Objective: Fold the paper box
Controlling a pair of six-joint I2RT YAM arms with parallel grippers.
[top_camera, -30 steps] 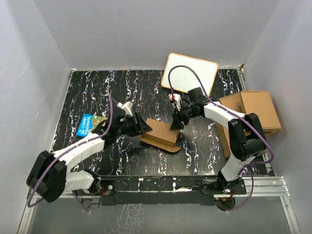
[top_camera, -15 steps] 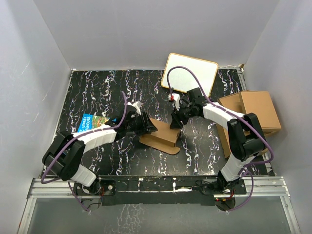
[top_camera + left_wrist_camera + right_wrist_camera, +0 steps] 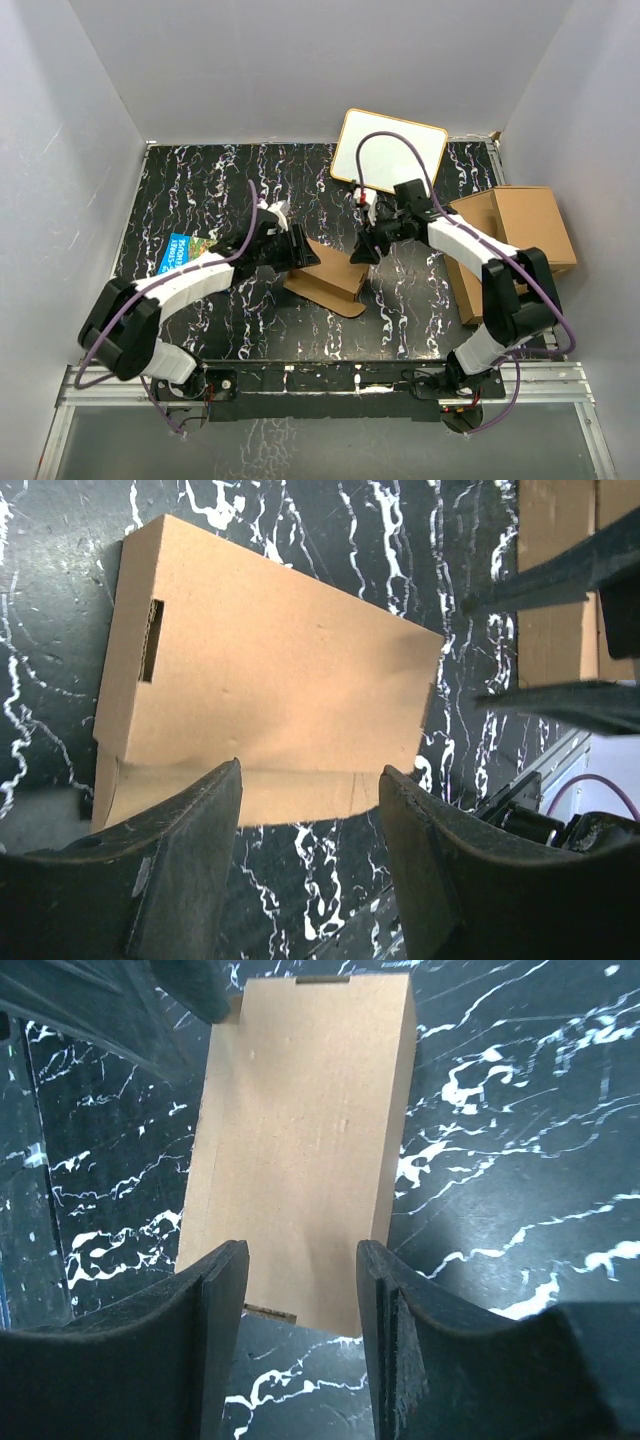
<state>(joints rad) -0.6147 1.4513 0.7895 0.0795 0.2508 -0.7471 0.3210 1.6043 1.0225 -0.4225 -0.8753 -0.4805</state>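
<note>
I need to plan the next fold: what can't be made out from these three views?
- Plain brown corrugated paper box: inside unseen in every view; only outer panels and parts of the tabs show.
- Top view: the left gripper and right gripper cover its far corners; contact unclear.
- Left wrist view: the fingers hide the box's near edge.
- Top view: the left arm covers one end of the blue picture book; title too small.

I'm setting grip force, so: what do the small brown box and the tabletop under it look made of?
The paper box: plain brown corrugated cardboard, matte and unprinted; fluting seems to show in its cut slot. The tabletop: black with white marble-like veins and faint sheen, probably a printed laminate or film rather than stone.
</note>
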